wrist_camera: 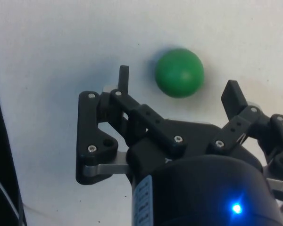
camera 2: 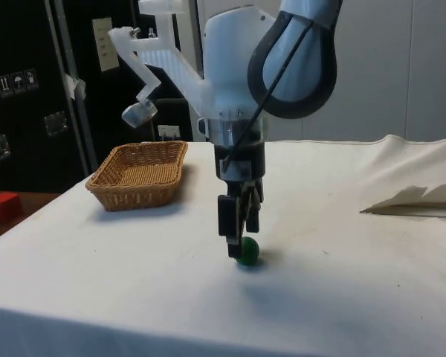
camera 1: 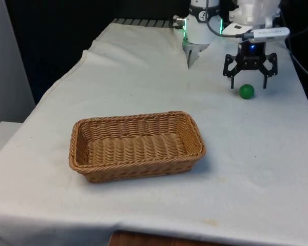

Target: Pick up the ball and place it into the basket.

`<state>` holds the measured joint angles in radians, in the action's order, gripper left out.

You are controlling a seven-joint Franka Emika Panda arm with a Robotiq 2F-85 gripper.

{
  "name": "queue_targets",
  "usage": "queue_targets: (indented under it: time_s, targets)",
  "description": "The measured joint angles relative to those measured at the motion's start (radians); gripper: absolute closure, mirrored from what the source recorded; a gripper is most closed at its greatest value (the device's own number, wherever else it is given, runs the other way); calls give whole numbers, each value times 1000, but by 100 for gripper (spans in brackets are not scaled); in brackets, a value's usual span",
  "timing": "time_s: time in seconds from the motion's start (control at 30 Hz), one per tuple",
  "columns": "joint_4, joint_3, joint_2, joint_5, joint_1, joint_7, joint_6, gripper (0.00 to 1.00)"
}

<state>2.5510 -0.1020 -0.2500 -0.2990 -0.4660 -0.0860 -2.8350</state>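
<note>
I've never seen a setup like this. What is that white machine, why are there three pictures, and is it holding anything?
The white machine is a robot arm with a black two-finger gripper at its end, which works like a hand. All three pictures show the same moment. One camera looks across the table towards the robot, one looks from the table's side, and one sits on the wrist, looking down past the fingers.

On the white cloth lie a small green ball and a woven basket, which stands apart from the ball, nearer the first camera.

The gripper holds nothing yet. Its fingers are spread open just above the cloth, and the ball rests on the cloth between their tips, not yet gripped.
</note>
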Motion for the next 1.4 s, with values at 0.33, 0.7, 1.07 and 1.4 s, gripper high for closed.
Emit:
queue_targets:
  time_s: [0.33, 0.7, 1.07, 1.4]
  targets:
    - [-15, 16, -49, 0, 0, -4, -36, 0]
    - [-17, 15, -52, 0, 0, -3, -36, 0]
    - [-17, 15, -52, 0, 0, -2, -35, 17]
    - [-17, 15, -52, 0, 0, -2, -35, 99]
